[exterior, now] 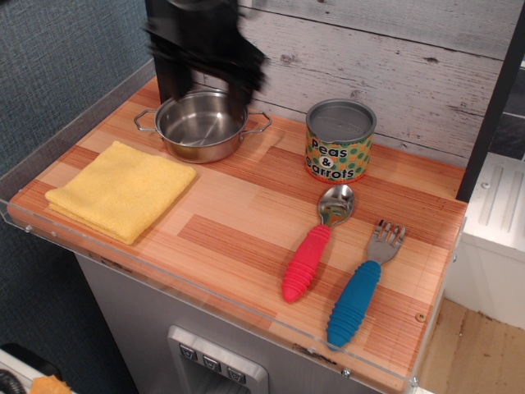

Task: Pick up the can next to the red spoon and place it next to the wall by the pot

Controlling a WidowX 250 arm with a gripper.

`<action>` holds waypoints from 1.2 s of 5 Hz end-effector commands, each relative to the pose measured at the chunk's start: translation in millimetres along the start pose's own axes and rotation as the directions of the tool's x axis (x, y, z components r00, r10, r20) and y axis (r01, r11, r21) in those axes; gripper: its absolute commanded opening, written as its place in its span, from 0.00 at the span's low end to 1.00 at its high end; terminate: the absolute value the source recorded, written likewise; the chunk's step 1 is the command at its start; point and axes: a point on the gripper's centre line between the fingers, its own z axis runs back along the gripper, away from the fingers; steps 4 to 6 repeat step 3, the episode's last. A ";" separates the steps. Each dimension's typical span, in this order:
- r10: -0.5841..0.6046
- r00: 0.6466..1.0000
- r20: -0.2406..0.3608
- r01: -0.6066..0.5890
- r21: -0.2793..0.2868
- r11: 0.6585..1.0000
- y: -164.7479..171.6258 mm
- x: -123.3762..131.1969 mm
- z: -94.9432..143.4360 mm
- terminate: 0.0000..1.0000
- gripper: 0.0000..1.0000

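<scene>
At the far left, a folded yellow cloth [121, 190] lies flat on the wooden table [238, 238], close to the near-left edge. Just beyond it, toward the far side, sits the pot [202, 124], upright and shiny, its two wire handles pointing left and right. It stands close to the wall [426, 74] of pale planks.

My gripper [205, 61] hangs above the pot's far rim, a dark smear in the picture. It is blurred, but my jaws are spread wide. Nothing shows clearly between them.

The can [340, 140] is to the right of my jaws, well apart from them, with bare table between it and the pot. It stands upright on the table, grey lid up, the yellow dotted label facing the near side. It sits near the wall, and nothing of me touches it.

Just in front of the can, toward the near side, lies the red spoon [316, 244], its metal bowl pointing at the can and its ribbed handle running toward the near edge. To the right of the spoon, lying roughly parallel, is a fork [362, 286] with a blue handle, tines toward the far side.
</scene>
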 end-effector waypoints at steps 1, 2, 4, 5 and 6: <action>0.122 0.992 0.015 -0.122 -0.010 0.992 37.4 18.7 5.1 0.00 1.00; 0.197 0.980 -0.016 -0.197 -0.018 0.980 61.1 19.3 -2.3 0.00 1.00; 0.197 0.980 -0.016 -0.197 -0.018 0.980 61.1 19.3 -2.3 1.00 1.00; 0.197 0.980 -0.016 -0.197 -0.018 0.980 61.1 19.3 -2.3 1.00 1.00; 0.197 0.980 -0.016 -0.197 -0.018 0.980 61.1 19.3 -2.3 1.00 1.00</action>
